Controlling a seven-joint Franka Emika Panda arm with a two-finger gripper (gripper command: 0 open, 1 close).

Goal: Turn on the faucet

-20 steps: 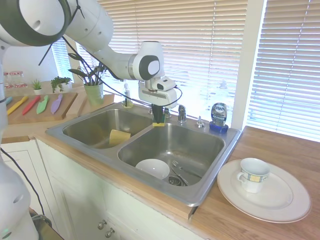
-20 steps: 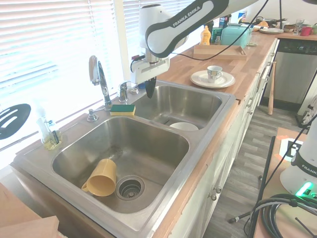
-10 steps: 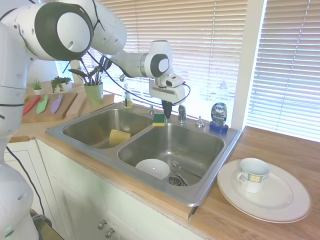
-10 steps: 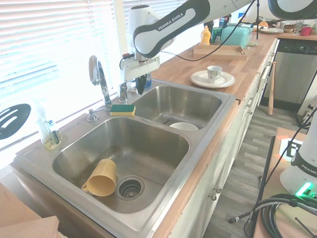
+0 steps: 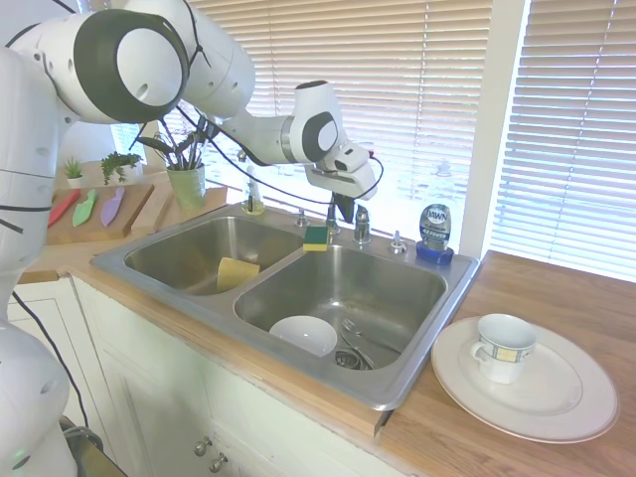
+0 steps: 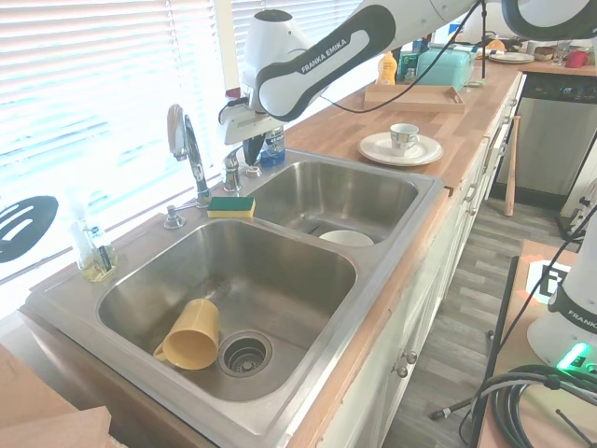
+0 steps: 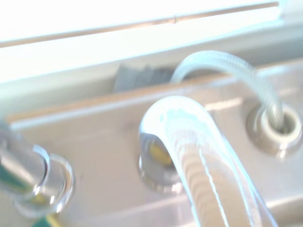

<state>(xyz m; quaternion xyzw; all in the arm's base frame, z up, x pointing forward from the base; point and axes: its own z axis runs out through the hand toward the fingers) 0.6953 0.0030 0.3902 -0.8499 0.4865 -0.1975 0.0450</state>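
The faucet [image 6: 191, 154] is a tall chrome gooseneck at the back of the sink, between the two basins. Its small chrome lever handle [image 6: 231, 173] stands on a short post just right of the spout base. In the first exterior view the handle [image 5: 362, 226] is right of the dark fingers. My gripper [image 6: 248, 151] hangs tilted, close above and just in front of the handle, shut with nothing in it. The same gripper [image 5: 344, 210] shows against the window blinds. The wrist view shows the curved handle [image 7: 180, 127] from close by, blurred, with the faucet base [image 7: 45, 177] beside it.
A green-yellow sponge [image 6: 230, 206] lies on the divider by the faucet. A blue-labelled soap bottle [image 5: 434, 231] and a low chrome cap [image 5: 397, 241] stand right of the handle. A yellow cup [image 6: 191, 336] and a white bowl [image 5: 303, 335] lie in the basins. A plate [image 5: 566, 402] with a mug [image 5: 504, 348] is on the counter.
The gripper has moved from over the basin's back edge toward the window, ending tilted next to the lever handle. The handle and spout look unmoved.
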